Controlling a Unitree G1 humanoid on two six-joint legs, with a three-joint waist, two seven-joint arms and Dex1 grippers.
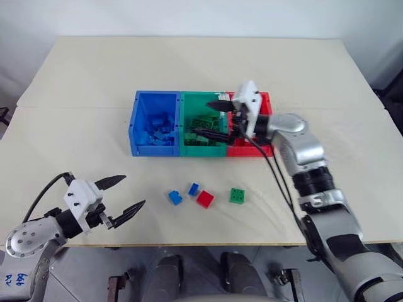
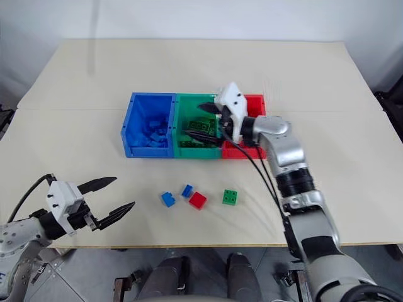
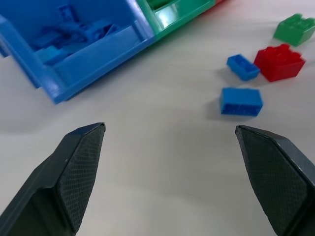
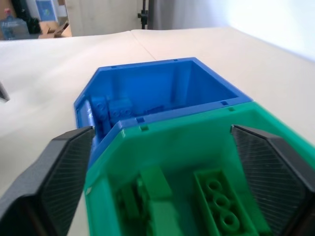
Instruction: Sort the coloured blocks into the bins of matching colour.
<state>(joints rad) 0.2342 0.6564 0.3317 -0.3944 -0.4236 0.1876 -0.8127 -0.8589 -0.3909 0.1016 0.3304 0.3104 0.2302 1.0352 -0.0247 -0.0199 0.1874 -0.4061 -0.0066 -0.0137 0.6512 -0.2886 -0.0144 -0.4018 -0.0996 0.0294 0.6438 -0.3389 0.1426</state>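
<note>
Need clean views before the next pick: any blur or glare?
Left wrist view: green block at the edge is soft, and there is glare on the green bin rim. Right wrist view: bright washout at the far table. Eye views are evenly lit.

The left arm stays low at the near left, its forearm angled forward and to the right. The left tool (image 1: 121,195) points roughly level across the near part of the surface (image 1: 75,94), its two black fingers spread wide with nothing between them. The right arm reaches forward, elbow bent, wrist turned so the right tool (image 1: 214,119) points to the left, roughly level. Its fingers stand wide apart, one farther, one nearer, holding nothing.
</note>
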